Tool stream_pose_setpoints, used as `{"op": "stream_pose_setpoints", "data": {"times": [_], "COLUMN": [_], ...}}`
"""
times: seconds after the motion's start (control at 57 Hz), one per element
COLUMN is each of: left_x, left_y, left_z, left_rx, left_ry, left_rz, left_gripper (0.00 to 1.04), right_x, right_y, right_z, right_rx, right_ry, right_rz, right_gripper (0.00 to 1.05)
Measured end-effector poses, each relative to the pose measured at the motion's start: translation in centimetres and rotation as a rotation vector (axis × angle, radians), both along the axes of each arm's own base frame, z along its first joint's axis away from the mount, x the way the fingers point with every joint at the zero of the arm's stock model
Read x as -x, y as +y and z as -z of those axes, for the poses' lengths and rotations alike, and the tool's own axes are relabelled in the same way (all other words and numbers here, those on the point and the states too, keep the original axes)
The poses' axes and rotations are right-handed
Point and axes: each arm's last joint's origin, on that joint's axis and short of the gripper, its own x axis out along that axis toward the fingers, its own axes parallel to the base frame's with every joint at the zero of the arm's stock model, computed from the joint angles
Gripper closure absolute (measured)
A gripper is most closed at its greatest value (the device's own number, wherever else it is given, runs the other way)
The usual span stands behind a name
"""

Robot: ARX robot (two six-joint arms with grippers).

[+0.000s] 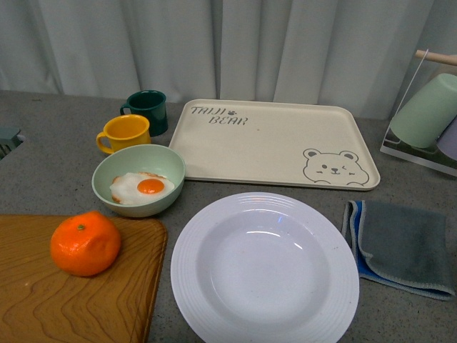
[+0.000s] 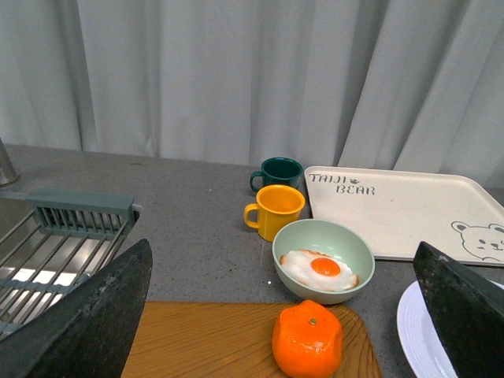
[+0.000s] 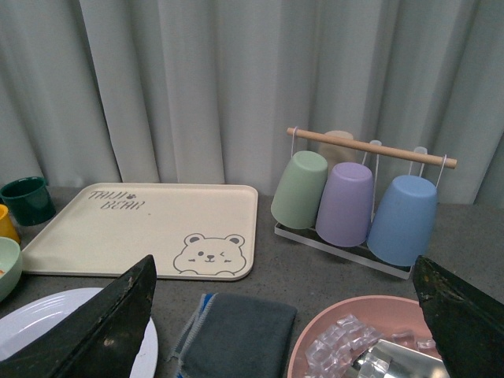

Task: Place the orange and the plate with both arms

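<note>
The orange [image 1: 86, 243] sits on a wooden board [image 1: 64, 307] at the front left. The white ridged plate [image 1: 187, 275] lies empty on the counter just right of the board. Neither arm shows in the front view. In the left wrist view my left gripper [image 2: 282, 252] is open and empty, above and short of the orange [image 2: 307, 340], with an edge of the plate [image 2: 413, 331] beside one finger. My right gripper [image 3: 283, 264] is open and empty too, hanging over the counter right of the plate [image 3: 39, 315].
A pale green bowl [image 1: 139, 179] with a fried egg stands behind the board. Behind it are a yellow mug [image 1: 125, 133] and a dark green mug [image 1: 148, 111]. The beige bear tray [image 1: 275, 139] lies at the back. A grey cloth [image 1: 403, 246], cup rack [image 3: 354, 197], pink ice bowl [image 3: 331, 323] and sink rack [image 2: 55, 252] lie at the sides.
</note>
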Motion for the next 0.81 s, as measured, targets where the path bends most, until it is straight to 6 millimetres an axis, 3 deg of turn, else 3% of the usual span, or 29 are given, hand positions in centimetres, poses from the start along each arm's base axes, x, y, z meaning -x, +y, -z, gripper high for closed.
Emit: {"op": "stream_pose_setpoints", "data": {"times": [0.807], "left_x": [0.0], "left_y": [0.0], "left_z": [0.0], "left_rx": [0.0], "left_ry": [0.0], "left_rz": [0.0], "left_gripper": [0.07], "right_x": [0.0], "right_y": [0.0], "right_z": [0.0], "right_rx": [0.0], "right_ry": [0.0], "right_rz": [0.0], "right_gripper": [0.09]}}
